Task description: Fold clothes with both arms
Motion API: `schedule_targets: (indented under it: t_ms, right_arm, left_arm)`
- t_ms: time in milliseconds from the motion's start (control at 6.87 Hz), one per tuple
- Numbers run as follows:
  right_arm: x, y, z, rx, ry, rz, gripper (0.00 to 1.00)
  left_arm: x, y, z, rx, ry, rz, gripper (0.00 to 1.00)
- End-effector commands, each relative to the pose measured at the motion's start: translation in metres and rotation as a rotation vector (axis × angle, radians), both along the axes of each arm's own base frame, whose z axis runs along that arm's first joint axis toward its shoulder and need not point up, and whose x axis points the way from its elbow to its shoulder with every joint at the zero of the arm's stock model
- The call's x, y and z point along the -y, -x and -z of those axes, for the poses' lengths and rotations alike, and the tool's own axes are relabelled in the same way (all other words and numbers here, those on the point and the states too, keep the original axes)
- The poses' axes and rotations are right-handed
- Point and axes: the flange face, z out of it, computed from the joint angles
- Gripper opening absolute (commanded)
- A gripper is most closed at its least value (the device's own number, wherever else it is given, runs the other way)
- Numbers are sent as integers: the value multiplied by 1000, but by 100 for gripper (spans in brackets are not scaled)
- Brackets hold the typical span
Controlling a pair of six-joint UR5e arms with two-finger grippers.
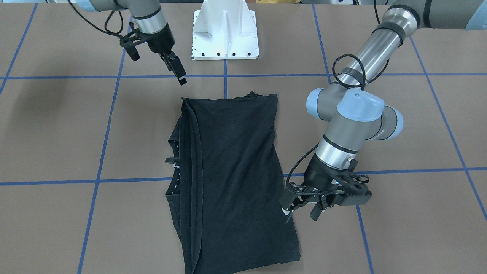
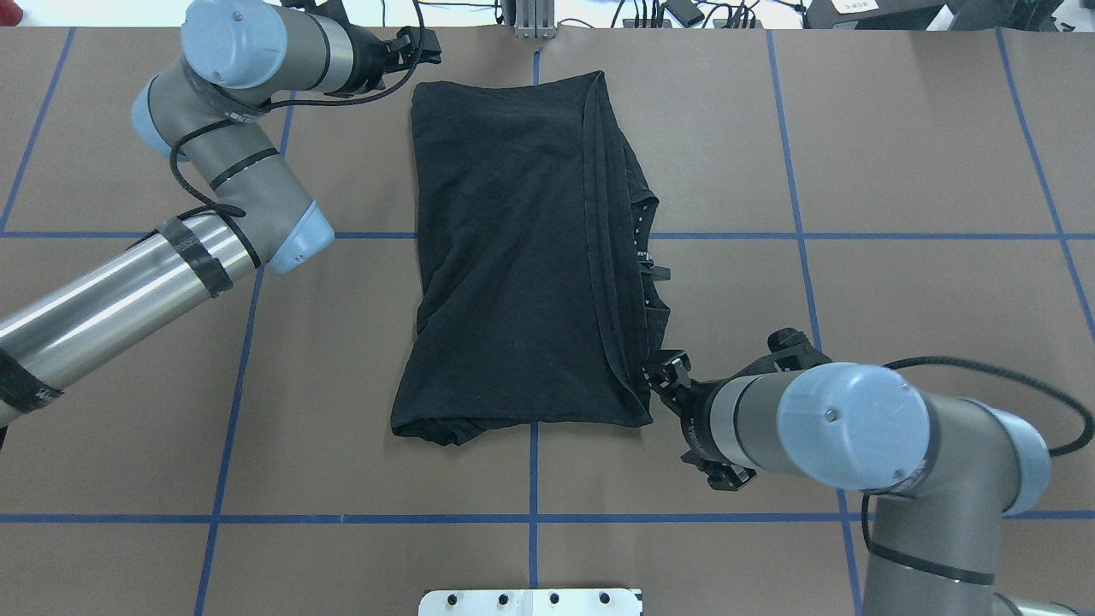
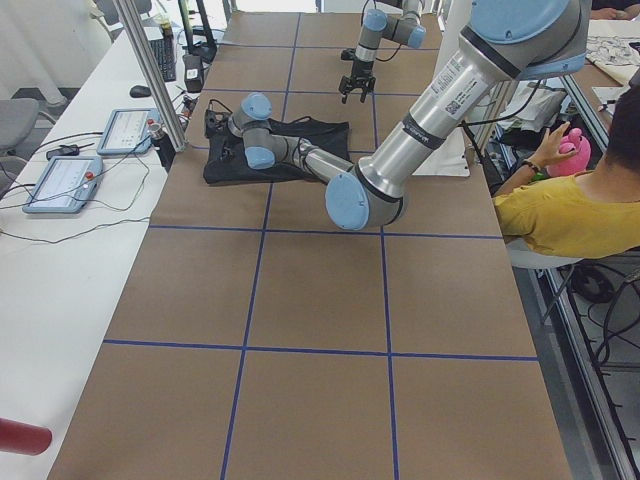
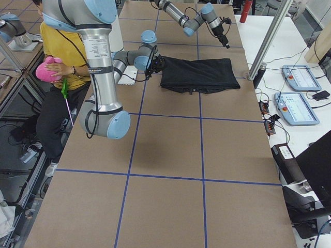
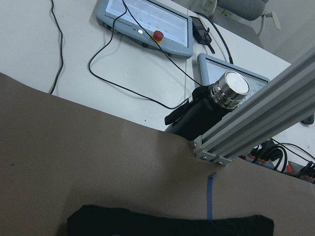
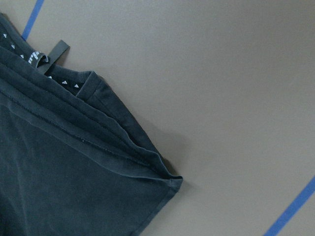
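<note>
Black T-shirt [image 1: 236,171], graphic out of sight; right gripper [image 1: 182,79] open.

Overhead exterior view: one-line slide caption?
Folded black T-shirt; left gripper by its far corner, right gripper by the near one.

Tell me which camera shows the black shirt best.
The overhead exterior view: the whole shirt is in frame, seen flat from above. The front-facing view clips one end at the picture's bottom. The two side views show it small and distant. The right wrist camera catches one corner, the left wrist camera only a thin strip.
</note>
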Motion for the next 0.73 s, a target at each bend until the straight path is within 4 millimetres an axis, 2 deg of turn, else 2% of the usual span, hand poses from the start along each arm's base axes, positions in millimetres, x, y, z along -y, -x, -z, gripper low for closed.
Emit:
schedule_targets:
  t_ms: [0, 437, 582]
  right_arm:
    - [14, 62, -24, -107, -55, -46, 91]
    - [23, 77, -45, -189, -127, 11, 93]
    - [24, 78, -45, -195, -144, 20, 93]
  left_arm:
    - [-6, -2, -10, -18, 39, 5, 99]
    - [-7, -2, -9, -43, 68, 19, 99]
    - [-7, -2, -7, -46, 68, 21, 99]
